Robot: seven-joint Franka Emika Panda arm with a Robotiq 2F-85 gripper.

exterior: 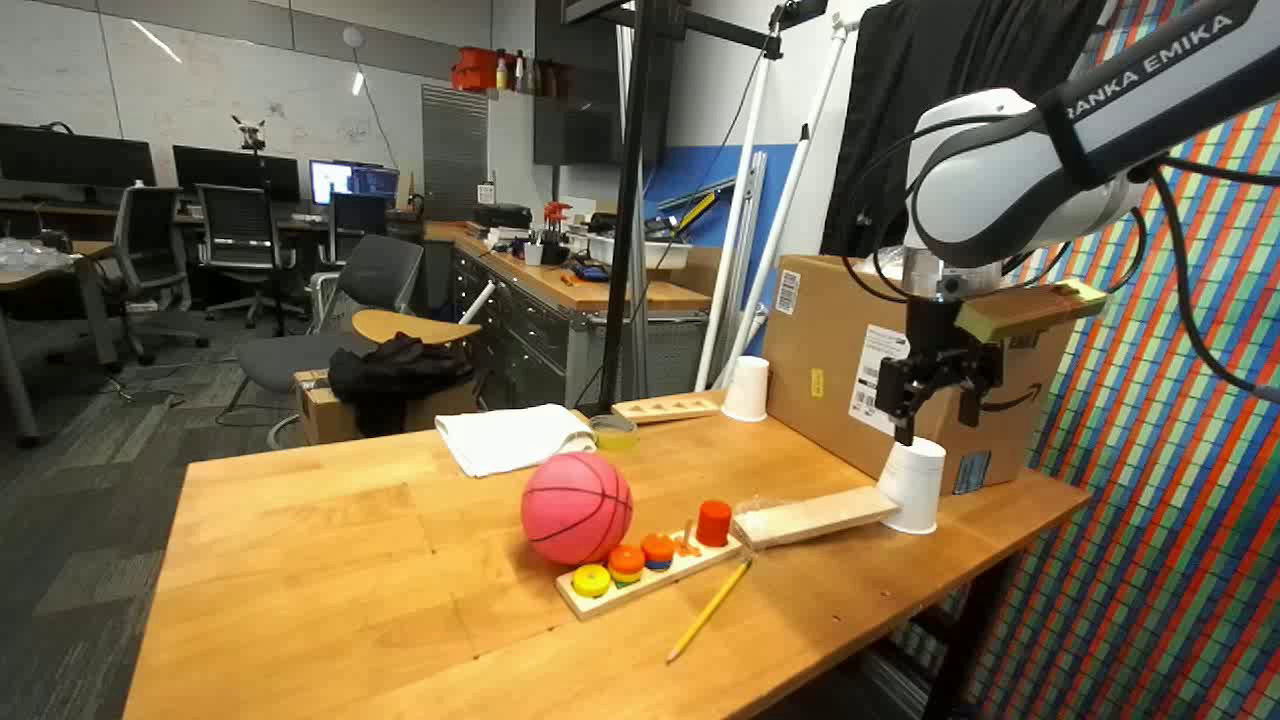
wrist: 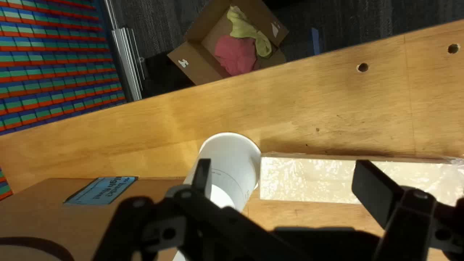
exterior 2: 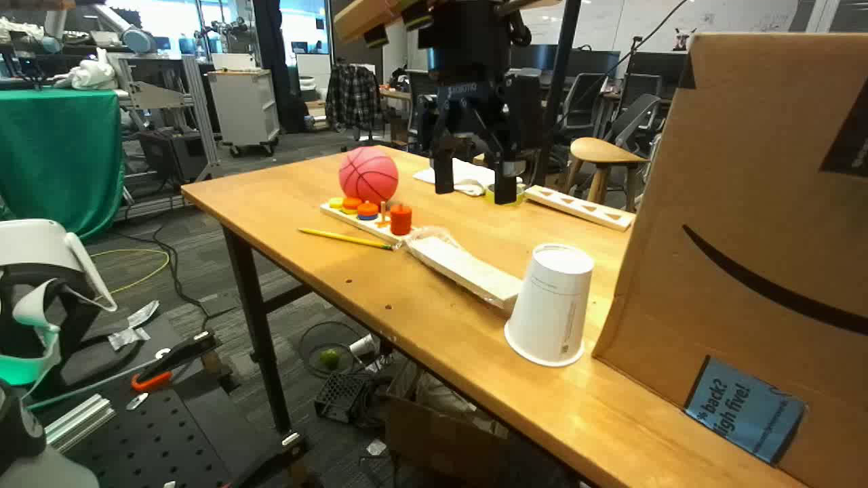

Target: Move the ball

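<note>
The pink basketball [exterior: 577, 508] rests on the wooden table behind a board of coloured stacking rings [exterior: 650, 572]. The ball also shows in an exterior view [exterior 2: 368, 175], and it is out of view in the wrist view. My gripper [exterior: 936, 425] hangs above the table near the cardboard box, well apart from the ball. It also shows in an exterior view [exterior 2: 475, 191]. In the wrist view the gripper [wrist: 282, 177] has its fingers spread wide with nothing between them, above a white cup and a plastic-wrapped pale block.
An upside-down white cup [exterior 2: 553, 305] touches or nearly touches the wrapped block [exterior 2: 468, 271]. A cardboard box [exterior: 830, 370] stands beside the cup. A yellow pencil [exterior: 708, 612], a white cloth [exterior: 515, 438], tape [exterior: 614, 433], a second cup [exterior: 745, 388] and a notched wooden strip [exterior: 668, 408] lie around.
</note>
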